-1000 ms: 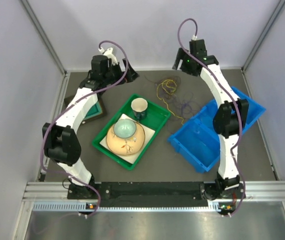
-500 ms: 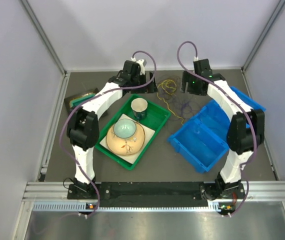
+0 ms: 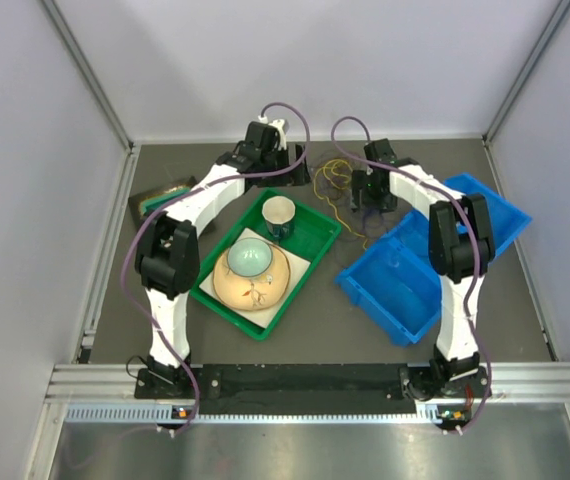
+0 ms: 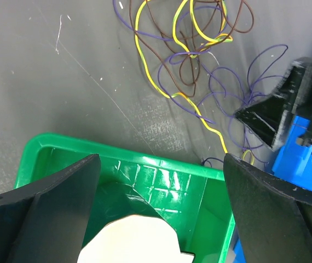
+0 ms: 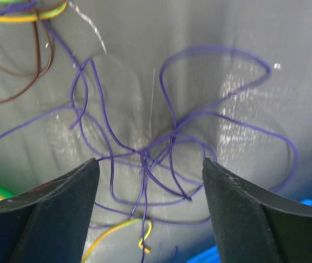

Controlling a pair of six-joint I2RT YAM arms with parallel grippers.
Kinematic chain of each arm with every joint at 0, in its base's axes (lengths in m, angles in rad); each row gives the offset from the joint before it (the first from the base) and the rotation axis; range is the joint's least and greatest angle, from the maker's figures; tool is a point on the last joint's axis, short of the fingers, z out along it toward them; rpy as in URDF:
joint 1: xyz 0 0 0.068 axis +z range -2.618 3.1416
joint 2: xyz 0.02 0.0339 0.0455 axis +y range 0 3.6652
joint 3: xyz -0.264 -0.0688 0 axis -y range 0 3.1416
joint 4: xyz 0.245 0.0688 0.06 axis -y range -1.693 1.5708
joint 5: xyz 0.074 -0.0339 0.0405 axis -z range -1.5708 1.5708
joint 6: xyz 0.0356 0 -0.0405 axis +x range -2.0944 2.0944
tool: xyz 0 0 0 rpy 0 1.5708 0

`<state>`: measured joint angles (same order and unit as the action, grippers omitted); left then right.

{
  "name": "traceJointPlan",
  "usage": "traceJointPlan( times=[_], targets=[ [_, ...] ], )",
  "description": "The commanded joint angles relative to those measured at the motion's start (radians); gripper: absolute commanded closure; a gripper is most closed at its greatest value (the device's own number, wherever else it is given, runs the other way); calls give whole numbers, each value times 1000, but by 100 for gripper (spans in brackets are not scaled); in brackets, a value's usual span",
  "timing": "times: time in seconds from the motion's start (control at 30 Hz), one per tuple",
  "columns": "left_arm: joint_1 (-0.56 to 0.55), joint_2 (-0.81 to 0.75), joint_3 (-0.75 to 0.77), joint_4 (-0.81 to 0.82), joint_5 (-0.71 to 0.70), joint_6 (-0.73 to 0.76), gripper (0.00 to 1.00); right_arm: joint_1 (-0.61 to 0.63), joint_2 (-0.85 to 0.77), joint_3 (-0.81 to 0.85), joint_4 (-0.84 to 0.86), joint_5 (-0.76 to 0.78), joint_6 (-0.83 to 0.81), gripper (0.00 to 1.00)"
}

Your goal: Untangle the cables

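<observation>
The cables (image 3: 340,190) lie in one messy heap at 12 o'clock on the desk (image 3: 310,335). The yellow, purple and brown wires are all crossed, and none looks pulled free yet. The right claw (image 5: 149,164) is spread wide around the purple loops, gripping nothing. The left claw (image 4: 160,164) gapes wide too, above the green tray (image 4: 117,149).

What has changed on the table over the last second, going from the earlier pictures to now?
The left fingers swung right from the table's left side and now hover open over the green tray's far end. The right fingers came in from the back wall, open, to straddle the purple strands of the cables. Nothing is gripped. Cables, tray, cup, bowl and blue bin stayed put.
</observation>
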<state>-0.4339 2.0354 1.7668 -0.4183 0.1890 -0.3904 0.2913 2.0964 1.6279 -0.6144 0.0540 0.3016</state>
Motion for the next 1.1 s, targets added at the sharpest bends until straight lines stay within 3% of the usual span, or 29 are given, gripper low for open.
traceJointPlan(
  times=[0.0,0.1,0.13,0.2,0.3,0.33,0.57,0.73,1.07],
  targets=[
    [1,-76,-16,52,-2,-4,1,12,36,92,30,64,-10,29],
    [1,-90,-24,52,-16,7,1,14,65,104,30,78,-2,39],
    [3,-96,-26,52,-20,10,1,12,70,104,38,81,2,49],
    [3,-107,-30,53,-36,18,1,12,70,101,41,81,8,59],
    [1,-119,-30,53,-42,19,1,12,51,102,54,81,14,97],
    [3,-124,-32,50,-46,19,1,12,39,105,54,95,16,100],
    [21,-155,-41,49,-57,18,1,12,-252,116,84,191,-9,100],
    [46,-181,-72,72,-51,-8,1,12,-427,266,96,233,-25,100],
    [55,-187,-101,99,1,-41,1,12,-493,496,107,259,-50,100]
  ],
)
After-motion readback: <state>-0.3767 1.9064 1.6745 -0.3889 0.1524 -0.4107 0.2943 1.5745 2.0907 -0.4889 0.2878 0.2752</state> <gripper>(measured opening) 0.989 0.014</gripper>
